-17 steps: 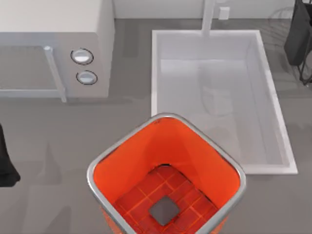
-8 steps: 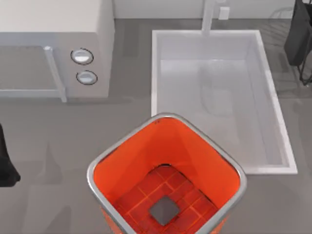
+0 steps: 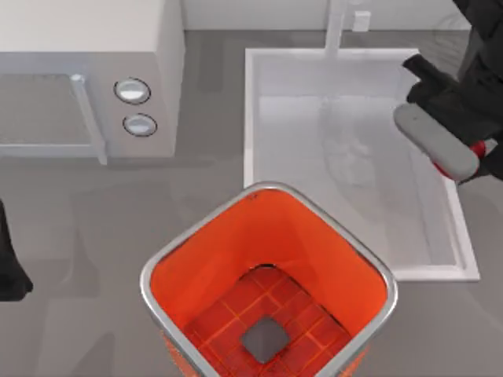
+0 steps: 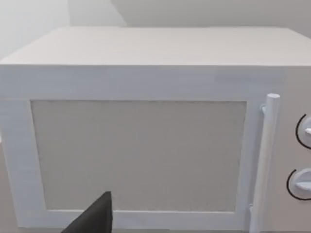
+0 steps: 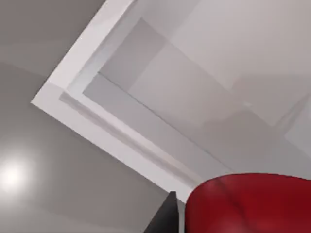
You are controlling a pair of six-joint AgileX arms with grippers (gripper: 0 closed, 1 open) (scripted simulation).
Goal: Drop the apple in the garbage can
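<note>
The garbage can (image 3: 204,267) is a large orange-red bin with a silver rim, standing at the front middle of the table, its gridded floor bare. My right gripper (image 3: 460,161) hangs over the right rim of the sink, far right and behind the can, shut on the apple (image 3: 476,148), of which little red shows. In the right wrist view the apple (image 5: 252,204) bulges red beside a dark finger (image 5: 167,219), above the sink's corner. My left arm (image 3: 8,263) stays parked at the table's left edge.
A white sink basin (image 3: 251,118) with a faucet (image 3: 336,27) lies behind and right of the can. A white microwave (image 3: 86,47) stands at the back left, and its door (image 4: 141,145) faces the left wrist camera. Grey counter surrounds the can.
My right arm has swung in from the back right corner to above the sink's right rim, bringing the apple into view. The left arm and the can are unmoved.
</note>
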